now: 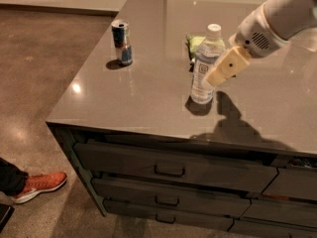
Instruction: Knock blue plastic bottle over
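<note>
The blue plastic bottle [204, 66] stands upright on the grey counter [148, 88], clear bluish with a white cap and pale label. My gripper [225, 67] comes in from the upper right on a white arm. Its cream-coloured tip is right against the bottle's right side at label height. A blue-silver-red drink can [122, 42] stands upright to the left of the bottle. A green snack bag [196, 44] lies flat just behind the bottle, partly hidden by it.
The counter tops a cabinet with dark drawers [168, 170] facing the camera. A person's red shoe [37, 185] rests on the brown floor at the lower left. The counter's front edge runs just below the bottle.
</note>
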